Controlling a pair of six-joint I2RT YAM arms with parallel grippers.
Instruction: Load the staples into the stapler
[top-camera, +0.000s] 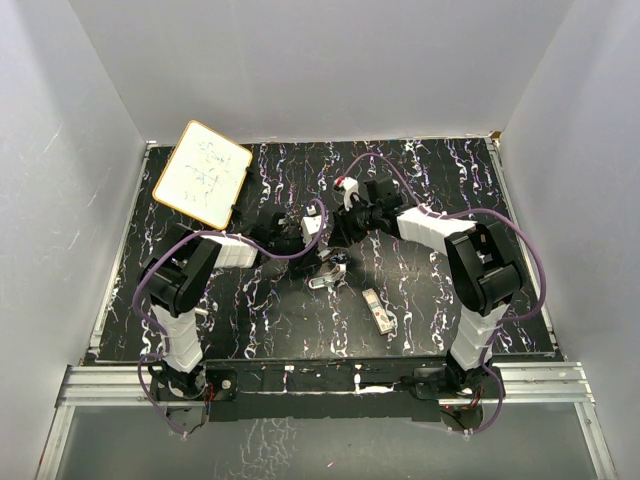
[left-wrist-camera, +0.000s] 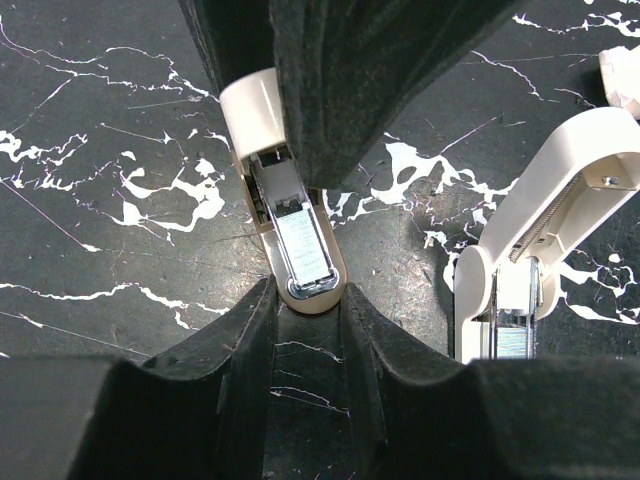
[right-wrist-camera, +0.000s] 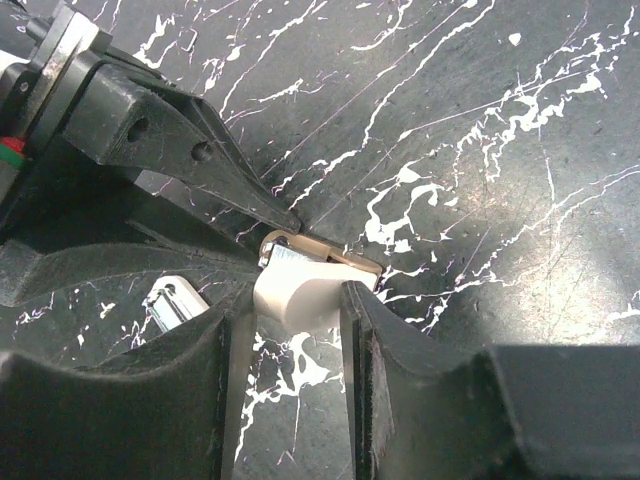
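Your right gripper (right-wrist-camera: 297, 295) hides the far half of the stapler (left-wrist-camera: 300, 240). Its length runs from there to the left gripper (left-wrist-camera: 308, 290); the left clamps its end, the right is letting go.

Soft, even light; dark fingers (left-wrist-camera: 130, 420) slightly blurred up close.

Whiteboard (top-camera: 202, 172), far left of the left pincer (top-camera: 300, 228): faint scribbles, perhaps handwriting, unreadable.
Stapler (left-wrist-camera: 303, 240), between that pincer's fingers: fine marks, illegible.

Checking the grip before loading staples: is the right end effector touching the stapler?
Touching. The right wrist view shows the stapler still within the right end effector, with no gap on either side.
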